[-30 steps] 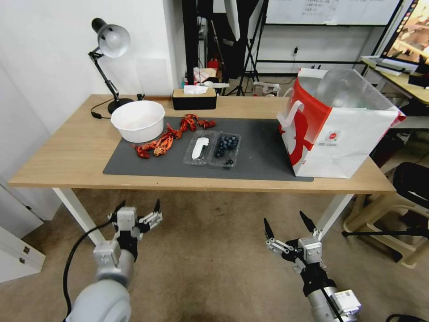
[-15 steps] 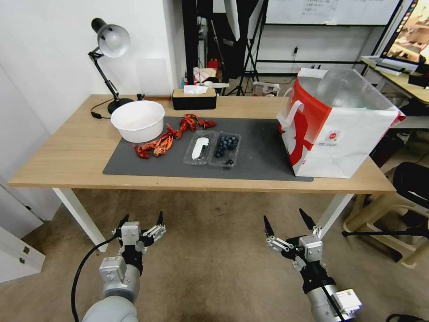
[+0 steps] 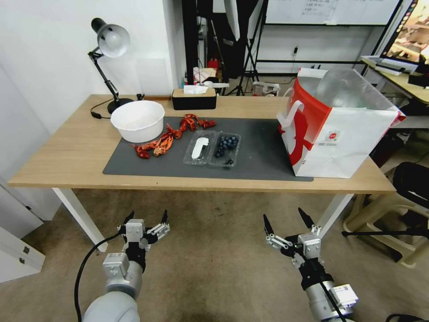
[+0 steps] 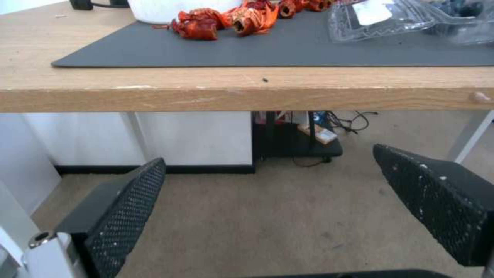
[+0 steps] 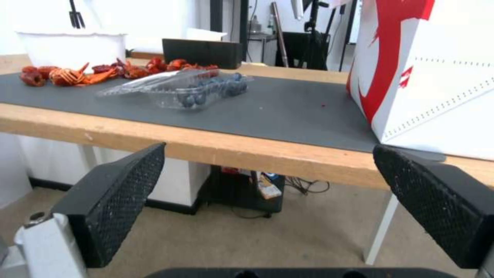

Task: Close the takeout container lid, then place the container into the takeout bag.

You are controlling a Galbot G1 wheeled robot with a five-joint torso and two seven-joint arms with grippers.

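Wooden tabletop with a dark grey mat across the middle, office clutter behind it. Takeout container lies flat open near the centre of the mat – the lid with its white sticker is the half at 9 o'clock, the blueberry half sits at 3 o'clock of it. From the right wrist view the container is clearly splayed open, berries showing through the clear plastic.

At 10 o'clock from the container there's a string of red crawfish, and past those a white bowl. Further back, a black desk lamp and a tissue box. The takeout bag stands upright with its mouth open, foil lining showing, at 3 o'clock of the container, well apart, at the mat's edge.

Both arms hang low in front of the tabletop, over the carpet. Left claw is released, fingers spread wide – nothing in it. Right claw is the same, spread and empty.
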